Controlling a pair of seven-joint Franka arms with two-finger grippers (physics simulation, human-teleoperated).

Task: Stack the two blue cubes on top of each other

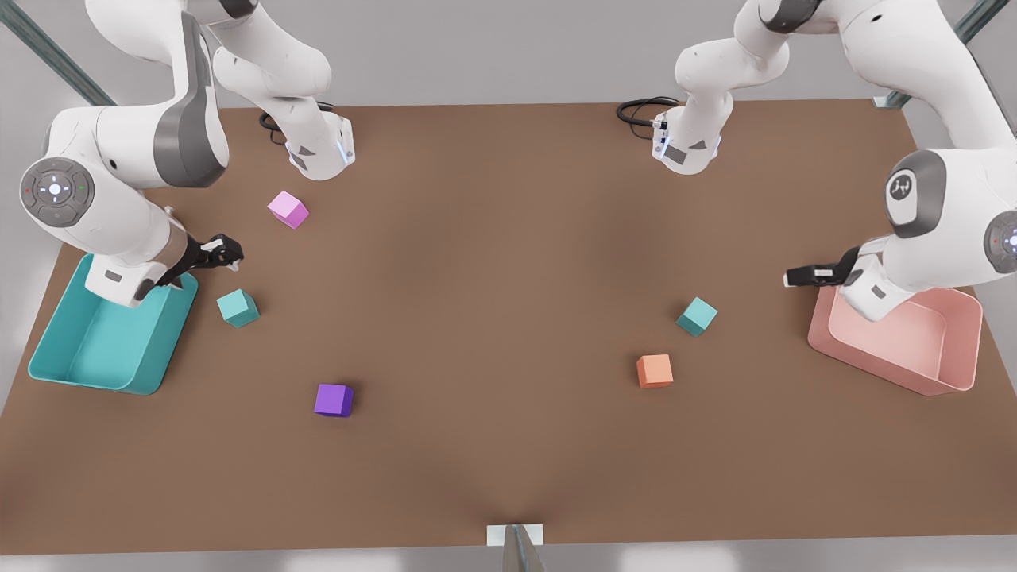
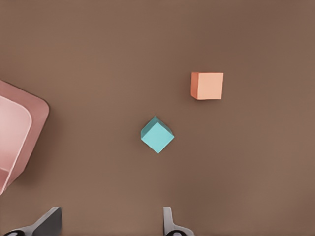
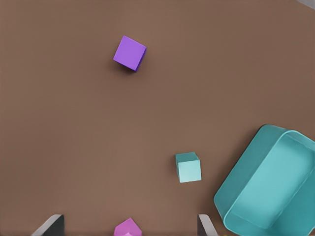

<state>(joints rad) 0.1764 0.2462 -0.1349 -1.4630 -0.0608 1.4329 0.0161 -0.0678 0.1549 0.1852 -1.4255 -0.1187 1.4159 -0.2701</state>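
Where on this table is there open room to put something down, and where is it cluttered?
The widest bare patch of the table is its middle, between the purple cube and the orange cube. The near edge below them is free too. It is crowded by the teal bin and pink bin, with cubes nearby.

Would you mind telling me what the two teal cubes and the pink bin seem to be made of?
Both teal cubes, one near the teal bin and one near the orange cube, look like matte plastic or foam: flat colour, no glints; a render leaves it open. The pink bin looks like smooth moulded plastic, with thin walls and rounded corners.
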